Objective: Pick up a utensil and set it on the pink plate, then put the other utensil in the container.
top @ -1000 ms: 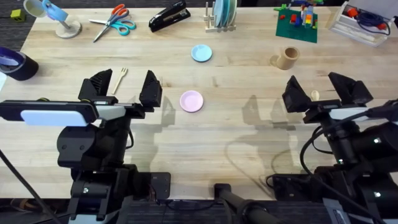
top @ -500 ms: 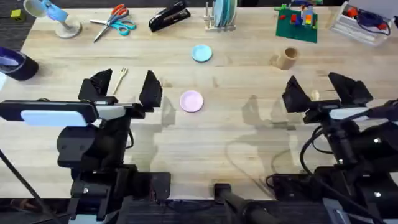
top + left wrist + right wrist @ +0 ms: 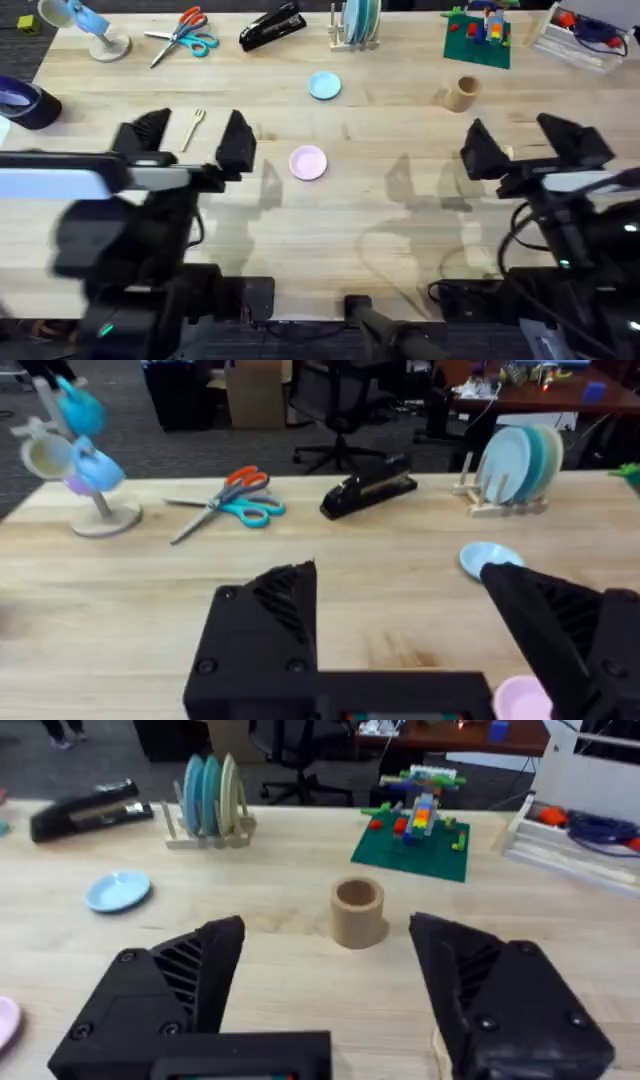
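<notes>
Landmark: the pink plate [image 3: 307, 162] sits near the middle of the table; everything below is placed from it.

Fork: the utensil [image 3: 193, 127] lies flat on the wood, well to the left of the pink plate and a little farther from the arms, tines pointing away from the bases. Nothing is touching it.

Left gripper [image 3: 188, 143]: spread wide and holding nothing, hanging over the fork so the handle shows between the two black fingers. From where I stand that looks like lining up for a straight drop onto the handle.

Spoon: the other utensil [image 3: 507, 153] is far to the right of the pink plate, mostly hidden under the right arm; just a pale sliver peeks out between its fingers.

Right gripper [image 3: 525, 150]: also splayed apart and empty, parked above the spoon. My guess is it waits its turn there.

Cup: the container [image 3: 357, 911] stands upright, mouth up, right of the pink plate and farther back, straight ahead of the right gripper, a short carry for the spoon.

Blue plate [image 3: 323, 86]: directly behind the pink plate, close in size, the likely mix-up.

Progress: by my reading nothing is placed yet; the pink plate is bare and the fork comes first.
</notes>
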